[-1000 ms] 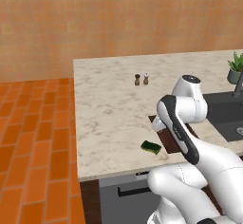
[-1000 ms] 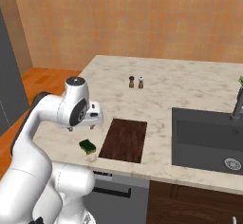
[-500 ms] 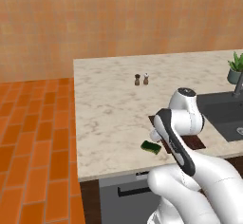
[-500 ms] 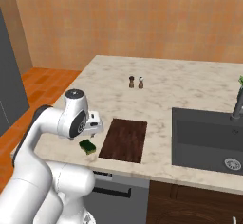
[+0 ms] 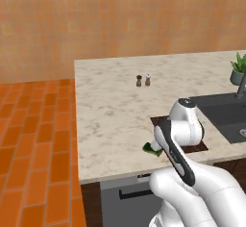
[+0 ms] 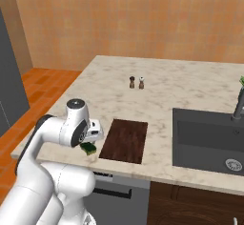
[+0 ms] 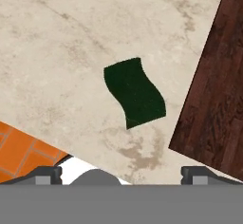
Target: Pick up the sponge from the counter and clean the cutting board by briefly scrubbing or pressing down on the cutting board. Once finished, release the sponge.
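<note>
The sponge (image 7: 135, 92) lies dark green side up on the counter (image 7: 71, 38), just left of the cutting board (image 7: 213, 99) and close to the counter's front edge. My gripper (image 7: 121, 175) hangs above the sponge, open, its two fingertips (image 7: 47, 173) spread wide with nothing between them. From the right base view, the hand (image 6: 94, 130) sits directly over the sponge (image 6: 88, 148), beside the reddish-brown cutting board (image 6: 125, 139). In the left base view my arm covers most of the cutting board (image 5: 196, 148); most of the sponge (image 5: 151, 148) shows beside the arm.
Salt and pepper shakers (image 6: 136, 82) stand mid-counter, far behind the board. The dark sink (image 6: 209, 138) with its faucet (image 6: 238, 107) lies to the right, and a potted plant (image 5: 238, 67) sits beyond it. Orange tiled floor (image 5: 33, 139) lies past the counter's left edge.
The hand has come down and toward the counter's front edge, ending low over the sponge. Sponge and cutting board have not moved.
</note>
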Motion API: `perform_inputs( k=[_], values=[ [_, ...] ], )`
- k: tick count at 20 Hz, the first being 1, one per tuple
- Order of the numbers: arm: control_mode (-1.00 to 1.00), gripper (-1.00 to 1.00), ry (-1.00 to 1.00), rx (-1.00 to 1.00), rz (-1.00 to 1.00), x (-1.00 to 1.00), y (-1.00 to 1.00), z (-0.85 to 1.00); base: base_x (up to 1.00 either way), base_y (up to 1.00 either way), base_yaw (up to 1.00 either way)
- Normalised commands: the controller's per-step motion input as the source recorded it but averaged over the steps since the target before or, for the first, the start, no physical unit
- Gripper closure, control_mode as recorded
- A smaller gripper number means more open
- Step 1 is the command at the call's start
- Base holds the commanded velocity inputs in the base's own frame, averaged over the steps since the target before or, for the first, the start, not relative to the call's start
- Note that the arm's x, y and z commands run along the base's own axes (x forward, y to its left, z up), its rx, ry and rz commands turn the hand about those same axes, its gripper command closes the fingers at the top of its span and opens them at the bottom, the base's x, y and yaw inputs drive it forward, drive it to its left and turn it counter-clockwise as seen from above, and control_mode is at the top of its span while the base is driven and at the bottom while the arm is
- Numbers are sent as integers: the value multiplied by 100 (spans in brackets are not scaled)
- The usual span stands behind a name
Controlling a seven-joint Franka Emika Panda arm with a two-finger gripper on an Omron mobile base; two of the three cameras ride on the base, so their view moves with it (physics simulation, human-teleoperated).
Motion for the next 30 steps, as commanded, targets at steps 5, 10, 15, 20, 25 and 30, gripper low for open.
perform_inputs(
  k=[5,10,15,20,25,30],
  values=[
    [-100,-100,0,-5,0,1,20,-24,0,0,0],
    [-100,-100,0,0,0,0,0,-3,0,0,0],
    [-100,-100,0,-1,0,3,0,-12,0,0,0],
    [-100,-100,0,-3,0,11,0,-13,0,0,0],
    [-100,-100,-1,-6,0,11,5,-19,0,0,0],
    [-100,-100,-2,-1,0,6,1,-25,0,0,0]
  ],
)
